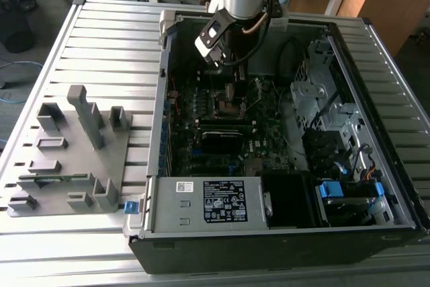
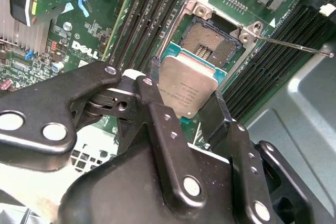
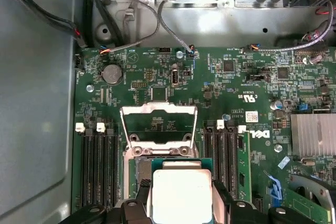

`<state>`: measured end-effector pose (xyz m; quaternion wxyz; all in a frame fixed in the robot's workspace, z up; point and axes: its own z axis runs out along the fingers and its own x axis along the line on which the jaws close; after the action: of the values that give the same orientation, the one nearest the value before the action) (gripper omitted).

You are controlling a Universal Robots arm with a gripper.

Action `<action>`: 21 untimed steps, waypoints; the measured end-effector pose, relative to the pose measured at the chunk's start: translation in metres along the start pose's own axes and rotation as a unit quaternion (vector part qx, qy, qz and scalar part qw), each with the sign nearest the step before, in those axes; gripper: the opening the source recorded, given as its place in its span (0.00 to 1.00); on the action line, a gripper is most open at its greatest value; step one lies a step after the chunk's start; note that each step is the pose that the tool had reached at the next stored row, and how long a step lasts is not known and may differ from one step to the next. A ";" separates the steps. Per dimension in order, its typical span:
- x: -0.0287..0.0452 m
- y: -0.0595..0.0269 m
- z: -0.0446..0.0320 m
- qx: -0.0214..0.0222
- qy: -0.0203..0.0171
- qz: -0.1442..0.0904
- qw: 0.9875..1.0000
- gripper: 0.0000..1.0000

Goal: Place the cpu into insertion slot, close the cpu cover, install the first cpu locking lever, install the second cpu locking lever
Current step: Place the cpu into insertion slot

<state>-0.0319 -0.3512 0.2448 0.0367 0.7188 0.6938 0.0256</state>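
Observation:
My gripper (image 2: 186,98) is shut on the cpu (image 2: 186,90), a flat square chip with a dull silver top, one black finger on each of two opposite edges. In the first wrist view the cpu (image 3: 181,192) hangs over the near part of the open insertion slot (image 3: 137,170). The slot's bare contact field (image 2: 207,40) shows just beyond the chip. The cpu cover (image 3: 157,110), a thin silvery frame with a square window, is swung open past the slot. A thin locking lever (image 2: 294,45) sticks out free to one side. In the exterior view my gripper (image 1: 230,89) is low inside the computer case.
Black memory slots (image 3: 97,166) flank the socket on both sides. A finned heat sink (image 3: 313,135) and a blue clip (image 3: 273,188) lie nearby. The case walls (image 1: 161,99) and drive cage (image 1: 316,92) close in. A grey fixture (image 1: 74,152) stands on the slatted table at the exterior view's left.

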 end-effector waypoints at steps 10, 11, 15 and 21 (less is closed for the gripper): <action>0.0001 -0.0008 -0.0001 0.000 0.006 0.000 1.000 0.54; 0.0001 -0.0008 -0.0001 0.000 0.006 0.000 1.000 0.54; 0.0000 -0.0007 -0.0001 0.000 0.009 0.000 1.000 0.54; 0.0001 -0.0020 -0.0002 0.001 0.022 0.005 1.000 0.54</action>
<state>-0.0339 -0.3510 0.2448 0.0205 0.7213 0.6911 0.0414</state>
